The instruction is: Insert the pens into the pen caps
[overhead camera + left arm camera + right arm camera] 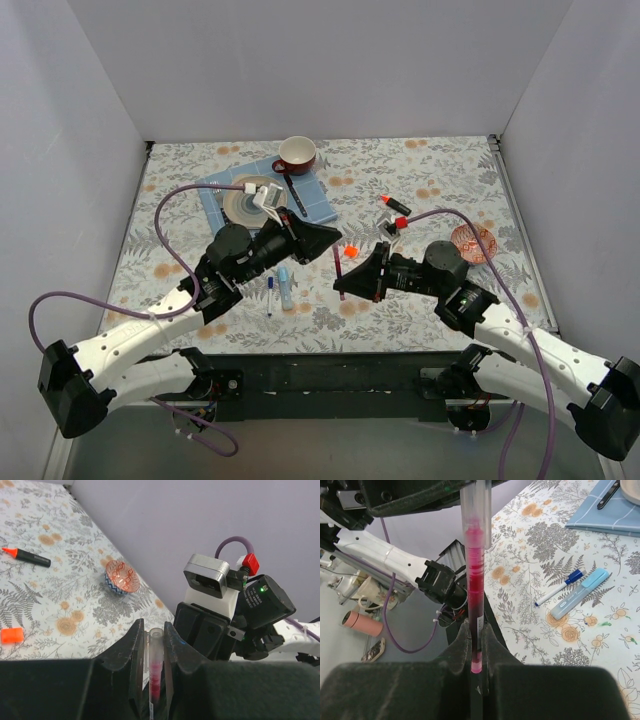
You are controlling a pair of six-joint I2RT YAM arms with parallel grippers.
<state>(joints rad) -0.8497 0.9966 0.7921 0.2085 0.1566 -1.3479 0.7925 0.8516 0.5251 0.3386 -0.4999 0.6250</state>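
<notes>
Clamps the maroon pen (474,580) in the closed right gripper (475,632), pinches its clear end in the left gripper (153,627); spans straight between them. Hides the tip inside the right jaws.

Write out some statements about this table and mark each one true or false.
1. The left hand and the right hand both grip the maroon pen. True.
2. The orange cap sits on the highlighter. False: the cap lies on the table apart from the highlighter, whose orange tip is bare.
3. The light-blue marker lies beside the white-and-blue pen. True.
4. The red cup stands at the near edge by the arm bases. False: it stands on the far side, at the blue cloth.
</notes>
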